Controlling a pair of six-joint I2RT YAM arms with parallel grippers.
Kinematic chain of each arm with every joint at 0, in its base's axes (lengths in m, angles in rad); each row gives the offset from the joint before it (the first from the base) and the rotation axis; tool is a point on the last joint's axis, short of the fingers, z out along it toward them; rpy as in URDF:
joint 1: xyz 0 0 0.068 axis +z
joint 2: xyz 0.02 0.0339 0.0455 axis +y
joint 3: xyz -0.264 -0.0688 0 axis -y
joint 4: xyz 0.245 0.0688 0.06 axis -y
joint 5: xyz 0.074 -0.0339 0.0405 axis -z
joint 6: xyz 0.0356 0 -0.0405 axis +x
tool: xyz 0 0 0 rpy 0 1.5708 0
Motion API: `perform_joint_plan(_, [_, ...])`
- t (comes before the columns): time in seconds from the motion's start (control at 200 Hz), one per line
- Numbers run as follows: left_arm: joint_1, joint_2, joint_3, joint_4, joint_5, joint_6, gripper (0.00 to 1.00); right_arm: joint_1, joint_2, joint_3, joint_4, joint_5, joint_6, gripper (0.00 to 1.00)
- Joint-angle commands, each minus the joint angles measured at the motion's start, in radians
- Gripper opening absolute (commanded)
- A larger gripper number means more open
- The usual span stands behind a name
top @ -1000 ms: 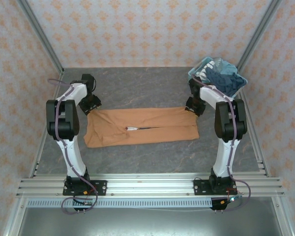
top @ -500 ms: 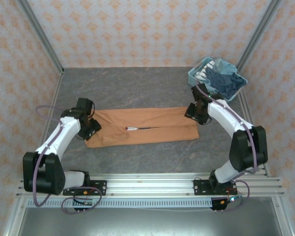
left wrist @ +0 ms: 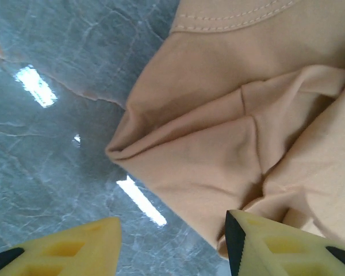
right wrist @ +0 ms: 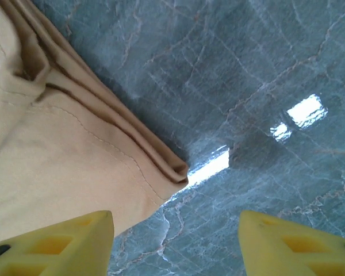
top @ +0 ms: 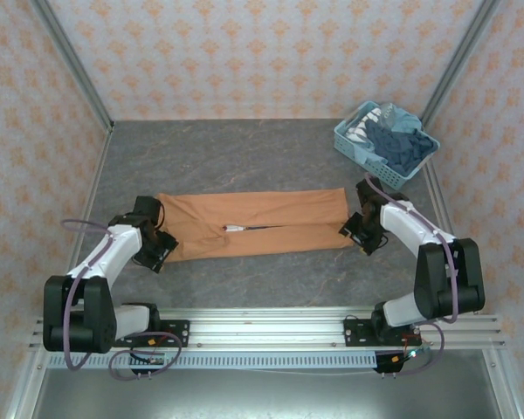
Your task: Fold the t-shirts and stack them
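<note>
An orange-tan t-shirt lies as a long folded strip across the middle of the grey table, its print mostly hidden. My left gripper hovers low at the strip's near-left corner, open; in the left wrist view the yellow fingers straddle the cloth's bunched corner. My right gripper is open at the near-right corner; the right wrist view has the folded hem corner between and just ahead of its fingers. Dark blue and pale t-shirts are heaped in the basket.
A light-blue lattice basket stands at the far right corner by the frame post. Patterned walls close in the table on three sides. An aluminium rail runs along the near edge.
Both arms have swung down from the strip's far corners toward its near corners. The shirt's left end has shifted slightly; the grippers hold nothing.
</note>
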Motion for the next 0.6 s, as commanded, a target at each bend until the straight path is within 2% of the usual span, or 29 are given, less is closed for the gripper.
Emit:
perform_joint_plan(0.0, [-0.001,-0.021,0.002,0.019,0.017,-0.034,0.50,-0.015,-0.001,0.029,0.018,0.020,-0.002,0.58])
perform_joint_plan(0.16, [-0.061,-0.080,0.064,-0.054,0.000,-0.135,0.44,-0.010,0.077,0.166,0.051,0.019,-0.089,0.47])
perform_joint_plan(0.225, [-0.100,-0.096,0.050,-0.024,0.018,-0.225,0.38,-0.001,0.150,0.232,0.064,0.002,-0.131,0.39])
perform_joint_plan(0.315, [-0.174,-0.092,0.035,0.055,0.021,-0.344,0.34,0.024,0.263,0.335,0.051,0.042,-0.179,0.32])
perform_joint_plan(0.455, [-0.238,0.045,0.076,0.150,0.013,-0.411,0.33,0.044,0.429,0.492,0.031,0.075,-0.230,0.30])
perform_joint_plan(0.595, [-0.224,0.225,0.175,0.158,-0.033,-0.351,0.29,0.048,0.575,0.609,-0.032,0.089,-0.249,0.26])
